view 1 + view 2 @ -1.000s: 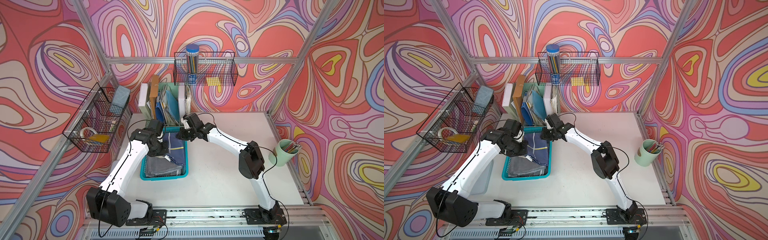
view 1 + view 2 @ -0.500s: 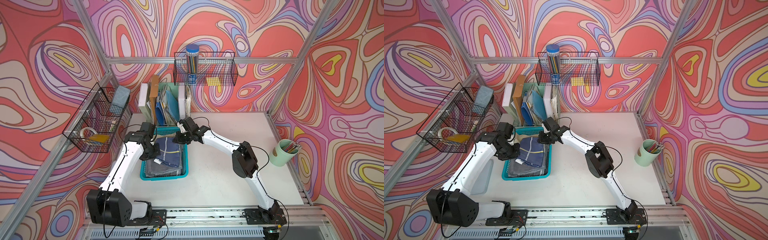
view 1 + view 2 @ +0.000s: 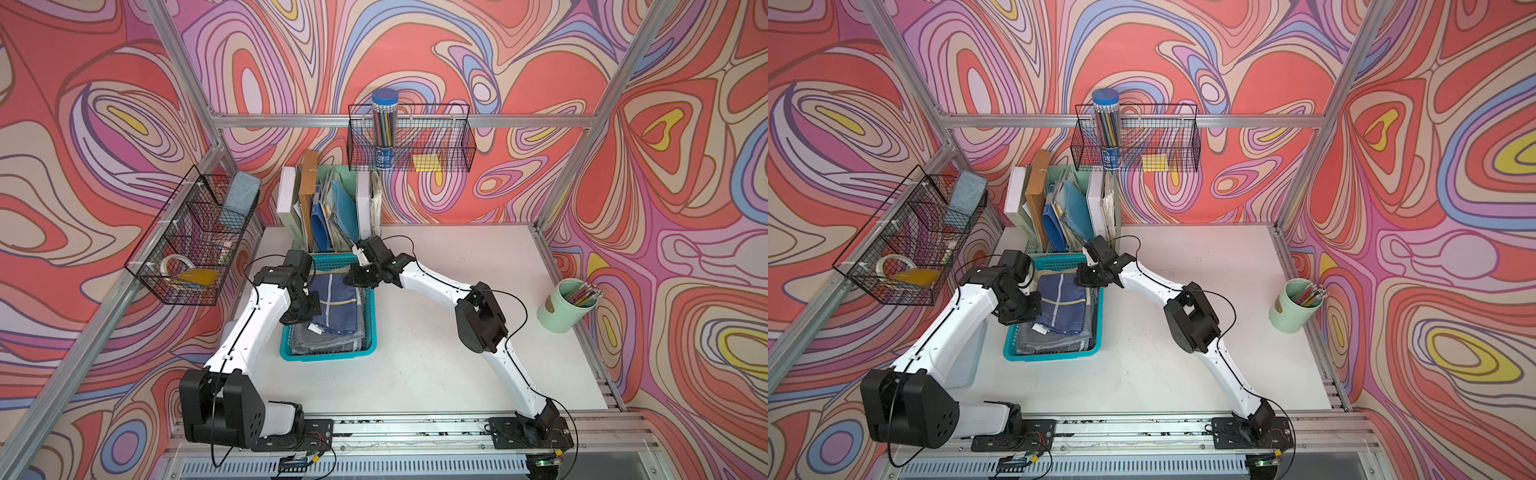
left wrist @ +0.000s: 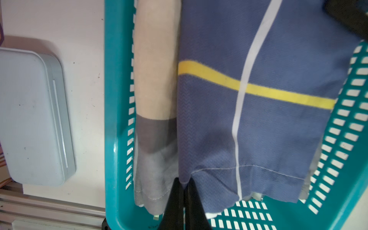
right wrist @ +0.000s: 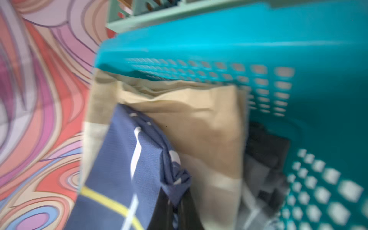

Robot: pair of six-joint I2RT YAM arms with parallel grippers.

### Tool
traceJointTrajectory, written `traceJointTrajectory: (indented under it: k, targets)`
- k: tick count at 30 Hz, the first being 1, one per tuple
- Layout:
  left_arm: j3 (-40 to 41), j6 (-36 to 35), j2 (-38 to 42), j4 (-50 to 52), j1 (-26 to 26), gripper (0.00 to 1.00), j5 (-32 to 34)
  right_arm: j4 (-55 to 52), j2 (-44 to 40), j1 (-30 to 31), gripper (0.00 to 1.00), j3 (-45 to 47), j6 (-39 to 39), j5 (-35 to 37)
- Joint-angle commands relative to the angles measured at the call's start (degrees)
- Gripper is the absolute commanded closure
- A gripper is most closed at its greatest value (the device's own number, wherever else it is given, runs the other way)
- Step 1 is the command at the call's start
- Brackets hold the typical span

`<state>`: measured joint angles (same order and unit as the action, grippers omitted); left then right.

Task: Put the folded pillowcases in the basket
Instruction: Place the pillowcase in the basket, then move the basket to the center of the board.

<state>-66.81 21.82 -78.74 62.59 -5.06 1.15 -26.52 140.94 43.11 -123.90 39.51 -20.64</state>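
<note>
Left gripper (image 4: pixel 184 186) and right gripper (image 5: pixel 175 201), each tight on a corner of the pillowcase (image 4: pixel 258 123), low over the basket (image 4: pixel 117 99)

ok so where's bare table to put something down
Bare table between the right arm and the back wall, and in front, from the basket across to the green cup. Crowded back left: file rack, basket, left hand, right hand.

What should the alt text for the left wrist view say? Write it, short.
The left fingers pinch a corner of the blue pillowcase, striped yellow and white, over the turquoise basket. A beige-and-grey cloth lies in the basket beside it; a pale grey box sits on the white table outside.
</note>
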Motion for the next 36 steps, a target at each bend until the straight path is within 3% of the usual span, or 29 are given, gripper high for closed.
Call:
traceJointTrajectory:
  k: [1,3,5,7,9,18,26,31,36]
  targets:
    - [1.4,-0.1,-3.3,-0.7,1.3,1.00,1.4,-0.4,2.1,-0.6,1.00,-0.7,-0.9,0.3]
    - [2.2,0.5,-4.3,-0.9,1.3,0.99,-0.8,-0.3,1.3,-0.7,0.84,0.4,-1.0,0.7]
    - [3.8,1.5,-4.1,-1.7,1.3,0.77,-1.2,-0.2,0.2,-0.7,0.70,1.2,-1.5,1.1]
    - [4.8,1.6,-3.5,-2.4,1.3,0.72,-1.1,-0.3,-0.8,-0.7,0.61,1.5,-1.8,1.1]
    - [4.5,1.4,-3.2,-2.0,1.3,0.60,-0.9,1.4,-2.7,-0.7,0.56,3.1,-1.6,1.0]
    - [0.2,0.5,-1.2,-0.1,1.3,0.39,-0.7,3.8,-10.9,-0.6,0.51,6.6,-1.2,0.4]
    - [-1.8,1.6,0.9,2.7,1.3,0.12,3.8,-4.0,-16.8,-1.7,0.46,11.4,-4.3,10.9]
    - [-4.9,2.7,7.3,3.6,1.3,0.06,4.5,-9.7,-18.6,-1.6,0.46,15.7,-6.7,14.8]
    - [-9.2,2.7,11.6,4.0,1.3,0.05,3.4,-8.6,-20.8,-1.6,0.49,23.4,-6.3,11.0]
